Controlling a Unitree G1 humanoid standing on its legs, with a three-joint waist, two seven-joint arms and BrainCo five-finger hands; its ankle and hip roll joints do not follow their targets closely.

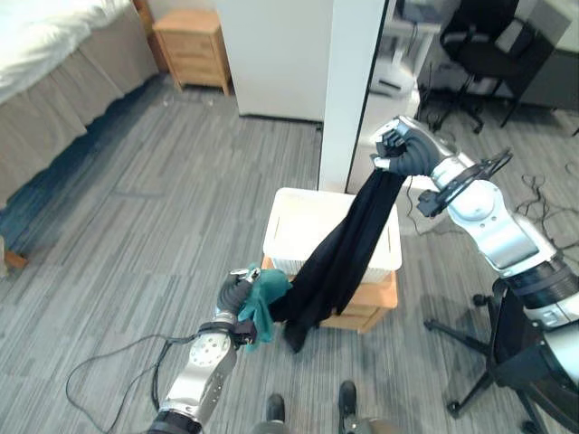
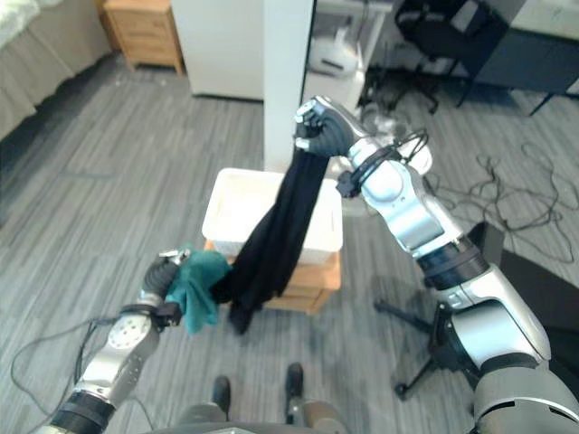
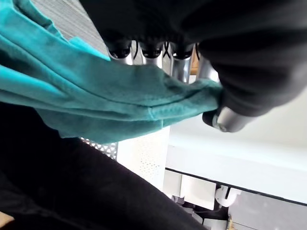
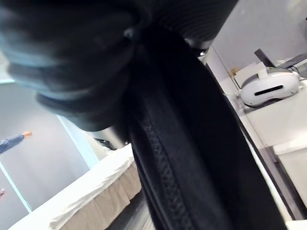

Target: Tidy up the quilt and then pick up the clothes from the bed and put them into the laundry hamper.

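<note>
My right hand (image 1: 404,149) is raised above the far right of the white laundry hamper (image 1: 298,221) and is shut on the top of a long black garment (image 1: 348,253). The garment hangs down across the hamper's right side, and its lower end trails past the front rim. My left hand (image 1: 237,294) is low at the hamper's front left corner, shut on a teal cloth (image 1: 262,303) that droops from it. In the left wrist view the teal cloth (image 3: 96,103) is pinched between fingers and thumb. The bed (image 1: 54,63) lies at the far left.
The hamper rests on a low wooden crate (image 1: 375,303). A white pillar (image 1: 353,81) stands just behind it. A wooden nightstand (image 1: 192,45) is by the bed. Black office chairs (image 1: 479,50) stand at the back right, and a dark stand's legs (image 1: 475,348) spread at the right.
</note>
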